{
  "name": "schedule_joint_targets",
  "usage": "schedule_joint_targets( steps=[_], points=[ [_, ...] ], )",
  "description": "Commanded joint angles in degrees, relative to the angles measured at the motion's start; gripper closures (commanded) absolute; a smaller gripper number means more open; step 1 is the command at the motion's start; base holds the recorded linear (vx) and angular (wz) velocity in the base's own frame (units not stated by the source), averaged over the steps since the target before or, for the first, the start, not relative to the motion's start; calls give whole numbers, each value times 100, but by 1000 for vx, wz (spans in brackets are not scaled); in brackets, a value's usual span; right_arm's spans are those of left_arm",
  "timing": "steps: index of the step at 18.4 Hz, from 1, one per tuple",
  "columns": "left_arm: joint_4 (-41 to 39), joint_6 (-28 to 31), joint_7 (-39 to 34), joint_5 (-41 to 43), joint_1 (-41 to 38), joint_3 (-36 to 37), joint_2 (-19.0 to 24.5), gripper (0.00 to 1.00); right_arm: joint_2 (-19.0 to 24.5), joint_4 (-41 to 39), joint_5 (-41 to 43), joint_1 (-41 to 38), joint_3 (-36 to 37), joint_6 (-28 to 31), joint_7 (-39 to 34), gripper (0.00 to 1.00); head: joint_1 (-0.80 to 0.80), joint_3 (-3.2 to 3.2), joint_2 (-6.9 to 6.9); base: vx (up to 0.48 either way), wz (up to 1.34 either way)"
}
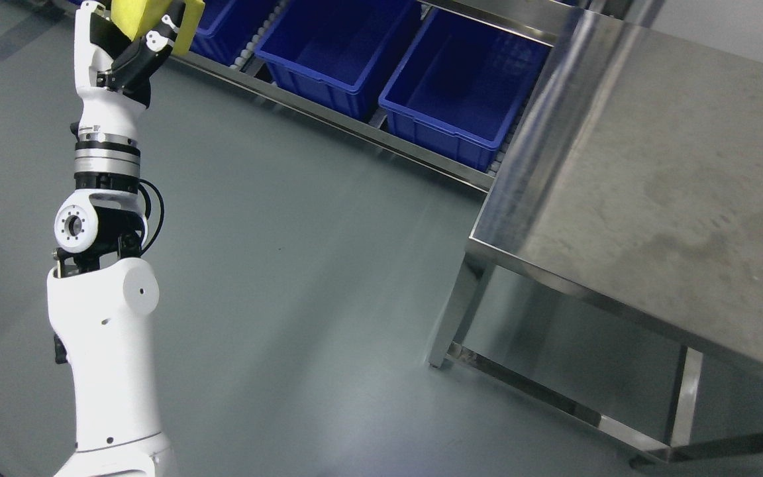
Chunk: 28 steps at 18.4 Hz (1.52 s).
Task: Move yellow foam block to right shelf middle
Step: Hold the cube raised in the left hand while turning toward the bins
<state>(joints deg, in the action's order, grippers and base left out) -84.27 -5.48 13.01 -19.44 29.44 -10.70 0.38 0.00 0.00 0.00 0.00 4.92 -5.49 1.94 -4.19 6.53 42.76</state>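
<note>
Foam block (135,14), yellow: at the top left edge, clasped in the left hand (131,50), arm raised high, probably for carrying clear of the floor (275,265). Bins (414,66), blue: just behind it, on a low rack. Worktop (673,199), steel: right, well apart. Target shelf: cannot tell.

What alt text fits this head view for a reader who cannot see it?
The robot's left hand holds a yellow foam block raised at upper left, above a grey floor. Blue bins line a rack behind; a steel table fills the right.
</note>
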Motion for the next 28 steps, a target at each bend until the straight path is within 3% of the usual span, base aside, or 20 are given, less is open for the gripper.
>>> schedule_joint_targets(
  steps=[1,12,19,28],
  points=[
    [-679,30,8,-16,-351,-274,62,63,-100,-100,-18,-9,0,4,0,0,0,0,0,8,586],
    [-1250,-181,61,-16,-1642,-143,62,63,-100,-100,-18,-9,0,4,0,0,0,0,-1,102,667],
    [-1259,-199,61,-16,-1705,-160,62,63,-100,-100,-18,-9,0,4,0,0,0,0,-1,200,601],
    [-1259,-225,61,-16,-1713,-143,62,63,-100,-100,-18,-9,0,4,0,0,0,0,-1,331,11]
  ],
)
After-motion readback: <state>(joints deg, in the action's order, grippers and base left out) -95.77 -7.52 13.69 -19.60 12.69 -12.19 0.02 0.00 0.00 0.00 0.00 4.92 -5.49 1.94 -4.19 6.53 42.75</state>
